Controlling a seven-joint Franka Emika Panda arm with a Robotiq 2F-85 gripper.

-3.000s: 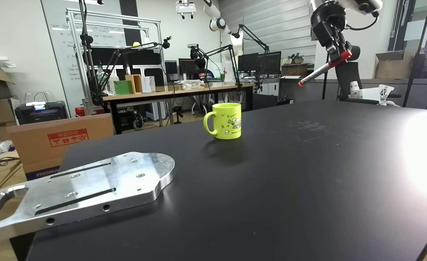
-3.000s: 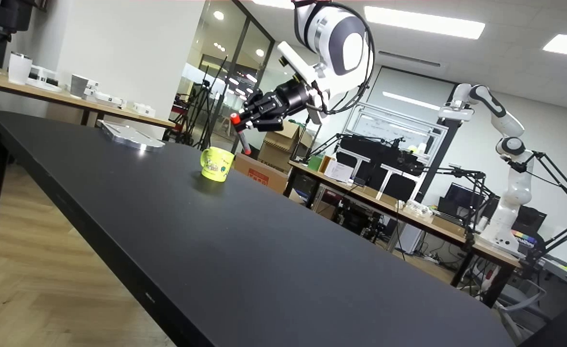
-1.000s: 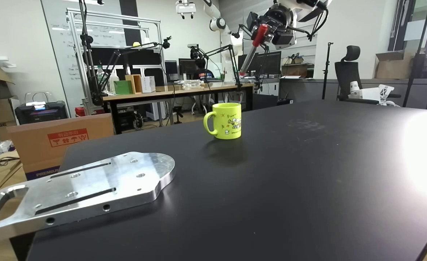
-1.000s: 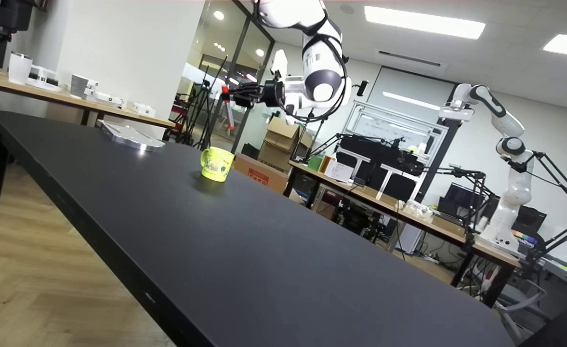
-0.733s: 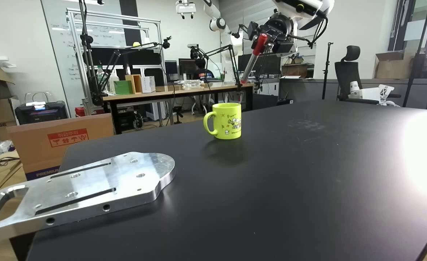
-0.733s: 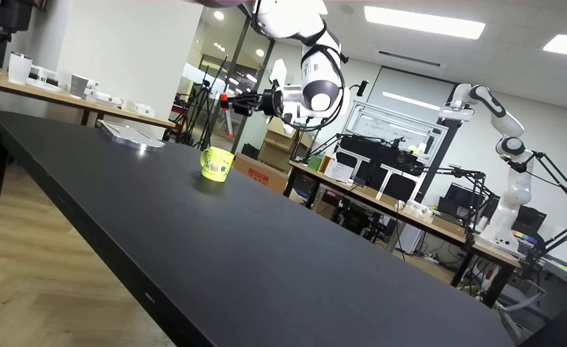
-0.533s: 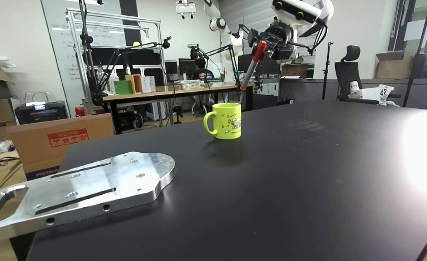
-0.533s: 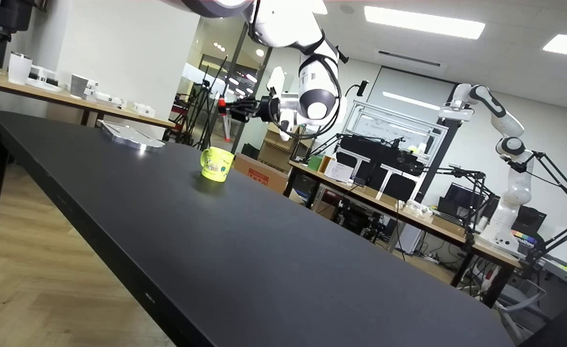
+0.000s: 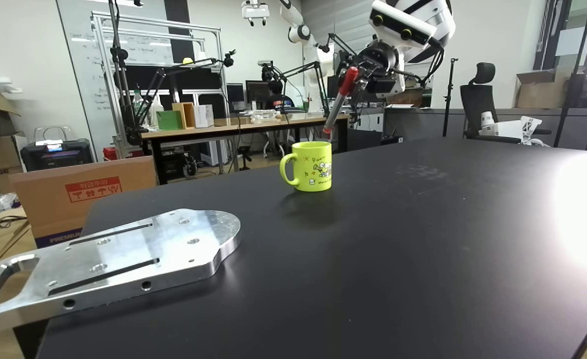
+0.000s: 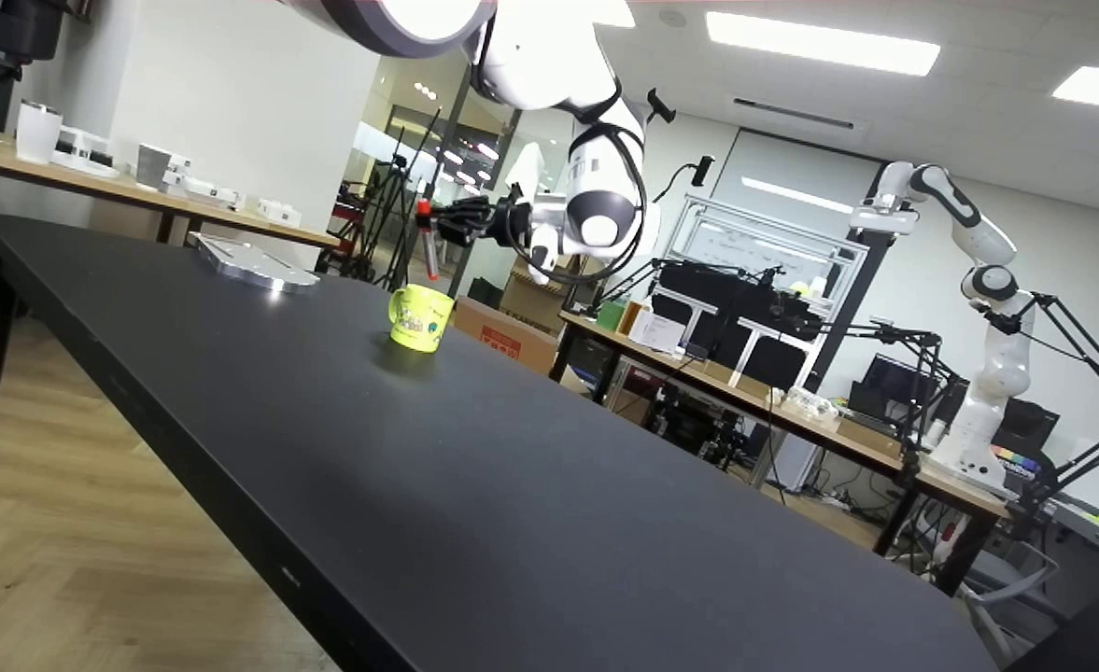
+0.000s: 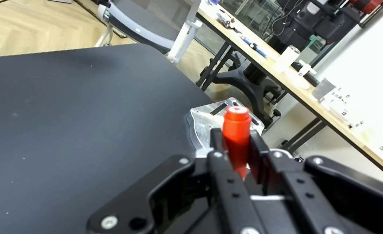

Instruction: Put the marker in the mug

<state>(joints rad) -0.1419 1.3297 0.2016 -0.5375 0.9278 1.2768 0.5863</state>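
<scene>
Nearest me, at one end of the matt black counter (image 9: 423, 239), lies a flat silver metal plate (image 9: 166, 242), cut with slots and round holes. A little beyond stands the bright yellow-green mug (image 9: 313, 167), upright, small dark figures printed on its side, its handle turned the plate's way. Over it hangs the slim marker pen (image 9: 339, 103), red at both ends and greyish white in the middle, held at a slant with one end down; in both exterior views the lower tip sits just above the mug's rim, the whole pen outside the mug. The black pincer (image 11: 237, 143) is clamped on the pen's upper red part: in the wrist view that red end stands up between two fingers (image 11: 216, 139) pressed against it from either side. Behind it, the white and dark-grey robot arm (image 10: 596, 154) hangs from high overhead, bent at the wrist, the pincer pointing out sideways rather than straight down. In an exterior view a white bar (image 9: 404, 21) with two round lenses sits above the pincer. Farther off I make out a black office chair (image 9: 477, 102), a long wood-topped desk (image 9: 300, 119), and by it a second white robot arm (image 10: 1008, 350), its top folded over.
</scene>
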